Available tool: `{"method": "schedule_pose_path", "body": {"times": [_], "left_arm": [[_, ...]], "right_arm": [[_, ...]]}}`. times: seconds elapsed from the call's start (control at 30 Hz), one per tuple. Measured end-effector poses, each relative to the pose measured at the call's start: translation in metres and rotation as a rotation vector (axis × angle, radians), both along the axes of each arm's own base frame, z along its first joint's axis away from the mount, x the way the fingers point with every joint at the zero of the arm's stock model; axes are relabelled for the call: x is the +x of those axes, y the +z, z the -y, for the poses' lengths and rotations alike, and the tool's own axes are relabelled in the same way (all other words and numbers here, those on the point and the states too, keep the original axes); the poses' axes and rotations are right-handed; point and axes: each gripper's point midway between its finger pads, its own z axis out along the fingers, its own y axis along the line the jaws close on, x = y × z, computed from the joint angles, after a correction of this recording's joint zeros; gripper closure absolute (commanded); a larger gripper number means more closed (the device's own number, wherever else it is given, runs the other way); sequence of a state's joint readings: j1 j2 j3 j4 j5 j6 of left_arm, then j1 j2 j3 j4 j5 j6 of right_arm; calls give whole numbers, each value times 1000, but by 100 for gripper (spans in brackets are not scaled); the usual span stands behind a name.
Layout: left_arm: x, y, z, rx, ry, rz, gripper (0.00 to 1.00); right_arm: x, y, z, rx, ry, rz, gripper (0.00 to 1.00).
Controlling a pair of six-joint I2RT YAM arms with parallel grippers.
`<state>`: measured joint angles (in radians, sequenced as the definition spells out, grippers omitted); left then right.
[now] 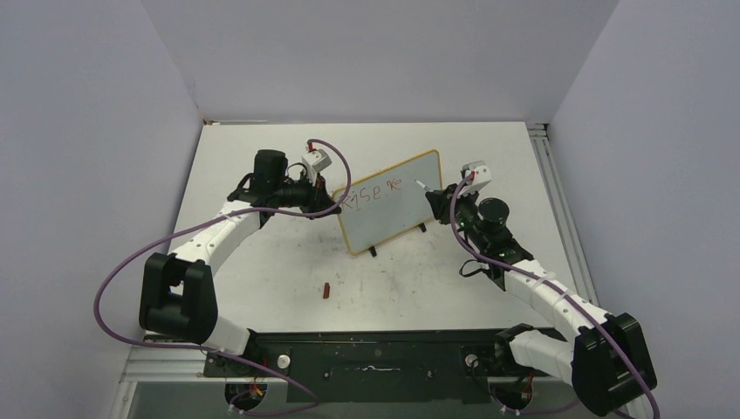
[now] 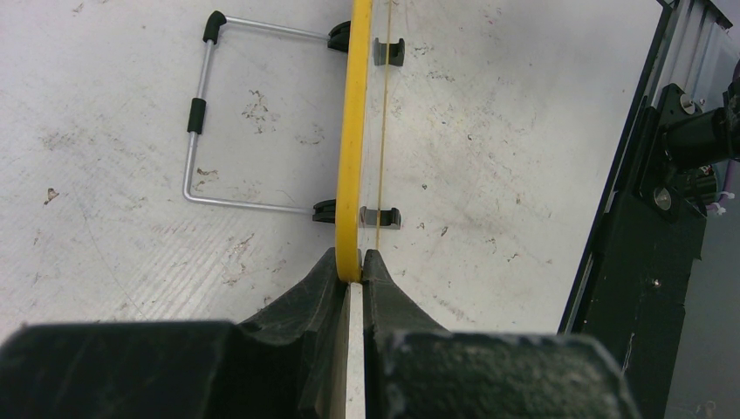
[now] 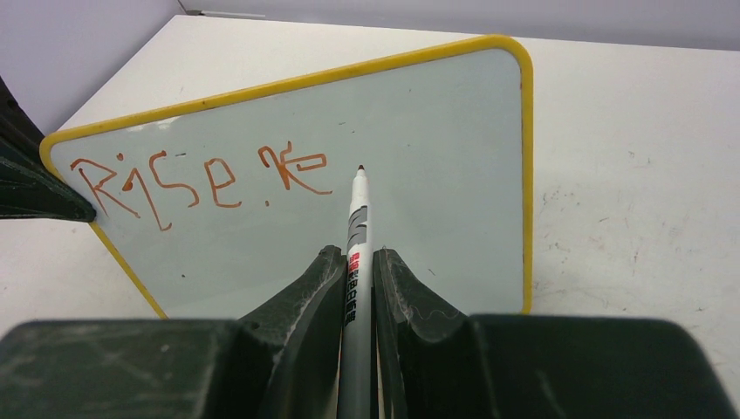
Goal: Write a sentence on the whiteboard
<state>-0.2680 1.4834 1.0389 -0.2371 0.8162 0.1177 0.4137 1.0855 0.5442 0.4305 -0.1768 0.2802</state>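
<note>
Marker in right gripper, at whiteboard

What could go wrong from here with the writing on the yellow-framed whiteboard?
1. The left gripper pinches only one edge of the yellow-framed rectangular whiteboard; pressure from the white-and-grey marker pen in the right gripper might swing or tip it on its thin metal wire stand.
2. The red-brown handwritten letters are large and uneven, so the remaining words may crowd.
</note>
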Motion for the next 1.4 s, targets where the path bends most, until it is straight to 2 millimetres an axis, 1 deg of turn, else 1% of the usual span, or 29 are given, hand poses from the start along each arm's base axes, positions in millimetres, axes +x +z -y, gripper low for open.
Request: {"method": "schedule_pose_path", "body": {"times": [0.17, 0.53, 0.87, 1.07, 1.4], "left_arm": [[0, 0, 0, 0, 0, 0, 100], [0, 0, 0, 1, 0, 0, 100], [0, 0, 0, 0, -1, 1, 100], [0, 0, 0, 1, 0, 0, 100], [0, 0, 0, 2, 0, -3, 100]], "right_arm": [[1, 3, -1, 4, 27, 3, 95], [6, -14, -9, 0, 60, -42, 95], [17, -5, -12, 25, 53, -15, 95], [23, -8, -15, 25, 53, -21, 95], [24, -8, -17, 27, 66, -20, 95]]}}
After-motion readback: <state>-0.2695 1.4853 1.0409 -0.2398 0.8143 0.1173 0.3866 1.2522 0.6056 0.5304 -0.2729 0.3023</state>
